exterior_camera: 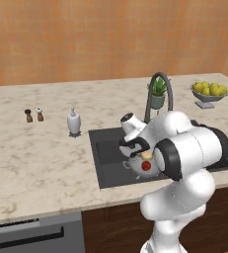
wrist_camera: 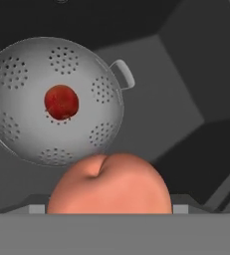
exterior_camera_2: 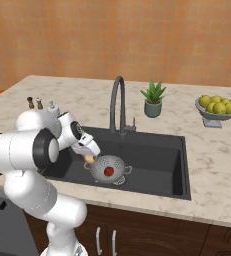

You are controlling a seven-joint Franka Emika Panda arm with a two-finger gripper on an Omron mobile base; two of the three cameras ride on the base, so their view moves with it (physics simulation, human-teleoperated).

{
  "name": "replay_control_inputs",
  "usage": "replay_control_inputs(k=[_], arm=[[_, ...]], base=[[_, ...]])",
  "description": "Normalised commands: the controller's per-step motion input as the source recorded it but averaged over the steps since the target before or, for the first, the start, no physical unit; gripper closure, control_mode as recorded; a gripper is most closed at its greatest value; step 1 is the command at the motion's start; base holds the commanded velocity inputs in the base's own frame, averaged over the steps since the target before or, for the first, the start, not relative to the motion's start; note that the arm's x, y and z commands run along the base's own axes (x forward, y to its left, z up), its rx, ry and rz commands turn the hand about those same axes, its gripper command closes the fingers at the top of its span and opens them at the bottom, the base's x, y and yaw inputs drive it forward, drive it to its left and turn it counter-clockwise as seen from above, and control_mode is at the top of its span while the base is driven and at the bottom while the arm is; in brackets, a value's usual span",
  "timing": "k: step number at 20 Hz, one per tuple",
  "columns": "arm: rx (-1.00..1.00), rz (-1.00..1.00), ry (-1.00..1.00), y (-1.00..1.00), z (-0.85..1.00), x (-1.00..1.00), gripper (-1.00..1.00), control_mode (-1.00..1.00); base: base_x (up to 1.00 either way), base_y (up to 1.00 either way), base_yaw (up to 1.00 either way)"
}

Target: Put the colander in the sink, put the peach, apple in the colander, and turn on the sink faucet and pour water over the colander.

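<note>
Peach held over the sink

Your end effector (exterior_camera_2: pixel 90 158) grips the peach (wrist_camera: pixel 109 184) just above the colander's (wrist_camera: pixel 22 124) rim; the colander sits in the sink (exterior_camera_2: pixel 152 160) with the apple (wrist_camera: pixel 61 102) inside.

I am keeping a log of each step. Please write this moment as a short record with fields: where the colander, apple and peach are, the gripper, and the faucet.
colander: in the sink
apple: inside the colander
peach: held in the gripper, over the colander's edge
faucet: no water visible
step left: release peach, turn on water
</note>
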Motion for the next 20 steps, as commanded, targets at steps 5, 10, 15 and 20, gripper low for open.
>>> replay_control_inputs(k=[5,10,15,20], arm=[[0.0,0.0,-0.01,-0.15,-0.46,0.18,1.0,-1.0],[0.04,0.0,-0.06,0.0,-0.43,0.22,1.0,-1.0],[0.1,0.0,-0.06,-0.1,-0.37,0.27,1.0,-1.0],[0.07,0.0,-0.08,-0.04,-0.4,0.24,1.0,-1.0]], base=[[0.0,0.0,0.0],[0.0,0.0,0.0],[0.0,0.0,0.0],[0.0,0.0,0.0]])
